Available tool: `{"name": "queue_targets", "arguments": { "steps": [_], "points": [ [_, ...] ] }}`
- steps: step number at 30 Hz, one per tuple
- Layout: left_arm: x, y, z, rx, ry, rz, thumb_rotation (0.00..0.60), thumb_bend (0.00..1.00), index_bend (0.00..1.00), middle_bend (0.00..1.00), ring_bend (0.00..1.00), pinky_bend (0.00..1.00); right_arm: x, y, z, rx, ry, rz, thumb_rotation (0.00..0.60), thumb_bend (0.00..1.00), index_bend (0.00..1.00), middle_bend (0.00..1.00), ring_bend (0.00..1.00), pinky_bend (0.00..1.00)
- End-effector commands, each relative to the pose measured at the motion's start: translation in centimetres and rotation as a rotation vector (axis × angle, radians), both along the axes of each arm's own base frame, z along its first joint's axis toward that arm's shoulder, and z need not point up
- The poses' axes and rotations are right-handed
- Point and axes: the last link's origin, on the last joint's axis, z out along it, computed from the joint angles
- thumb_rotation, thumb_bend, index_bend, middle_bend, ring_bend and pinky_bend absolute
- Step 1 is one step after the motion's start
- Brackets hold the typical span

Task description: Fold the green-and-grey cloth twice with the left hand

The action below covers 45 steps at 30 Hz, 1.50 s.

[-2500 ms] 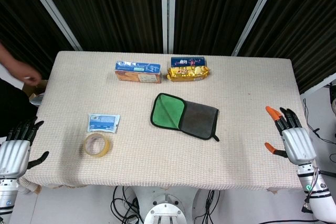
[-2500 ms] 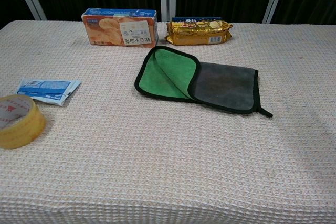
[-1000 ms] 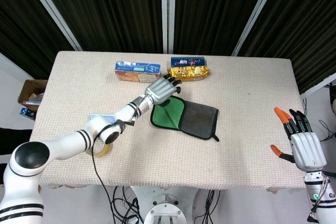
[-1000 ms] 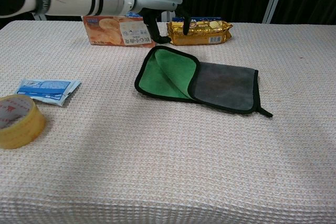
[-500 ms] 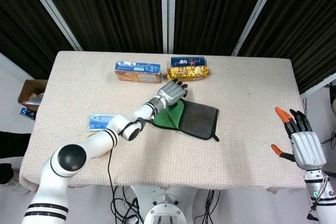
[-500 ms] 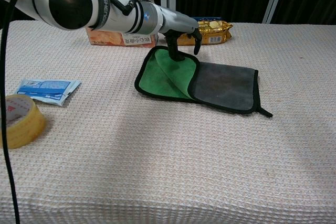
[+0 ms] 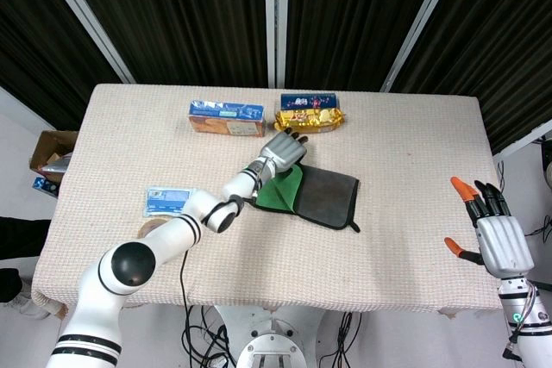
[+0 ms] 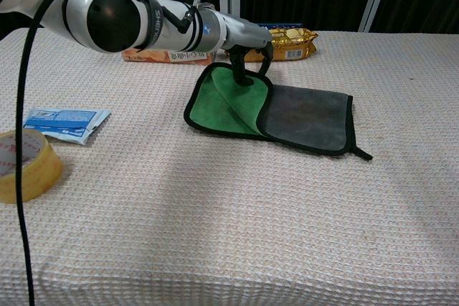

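The green-and-grey cloth (image 8: 272, 109) lies near the middle of the table (image 7: 405, 239), half opened: a grey panel to our right with a small black loop at its near right corner, a green panel to our left, the whole edged in black. We see the far edge of the green side still lying on the surface, and our left hand (image 7: 283, 151) is on that edge. In the chest view its dark fingertips (image 8: 247, 69) curl down and pinch the cloth's far rim, so this hand holds the cloth. The left arm (image 7: 164, 243) stretches across the table from the near left corner.

The table carries a cream, waffle-textured covering. Behind it hang dark ribbed panels crossed by pale slanted bars. Cables trail on the floor under the near edge, and a cardboard box (image 7: 47, 154) stands on the floor off the left end.

At the far side, just beyond the cloth, a blue-topped biscuit box (image 7: 227, 118) and a yellow snack packet (image 7: 309, 116) lie side by side. Toward the near left, well apart from the cloth, lie a small blue-and-white sachet (image 8: 64, 123) and a roll of yellowish tape (image 8: 25, 166).

Our right hand (image 7: 492, 234) hangs off the table's right end, well apart from the cloth, its orange-tipped and dark fingers spread and holding nothing.
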Motion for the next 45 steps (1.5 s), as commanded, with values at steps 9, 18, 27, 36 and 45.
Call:
{"name": "queue_targets", "arguments": {
  "steps": [9,18,27,36,45],
  "points": [
    [-0.2,-0.5,0.5,0.031,-0.02,-0.055,0.6,0.47,0.6,0.15,0.11,0.11,0.1,0.1,-0.1,0.001,-0.003,0.0,0.6,0.09,0.01,0.13,0.0,0.0],
    [-3.0,-1.6,4.8,0.03,-0.159,-0.022,0.6,0.47,0.58,0.15,0.11,0.11,0.4,0.0,-0.1,0.004,-0.005,0.016,0.6,0.09,0.01,0.13,0.0,0.0],
    [-8.9,-3.1,6.7,0.033,-0.097,0.018,0.6,0.47,0.51,0.15,0.11,0.1,0.8,0.3,-0.2,0.006,-0.011,0.032,0.6,0.09,0.01,0.13,0.0,0.0],
    [-10.9,-5.9,8.4,-0.007,-0.059,0.018,0.6,0.46,0.28,0.09,0.11,0.11,1.5,0.6,-0.2,0.001,-0.013,0.053,0.6,0.09,0.01,0.13,0.0,0.0],
    [-10.9,-4.6,10.6,0.066,-0.128,0.08,0.6,0.23,0.27,0.09,0.11,0.11,1.5,1.4,0.4,-0.022,-0.012,0.051,0.6,0.09,0.01,0.13,0.0,0.0]
  ]
}}
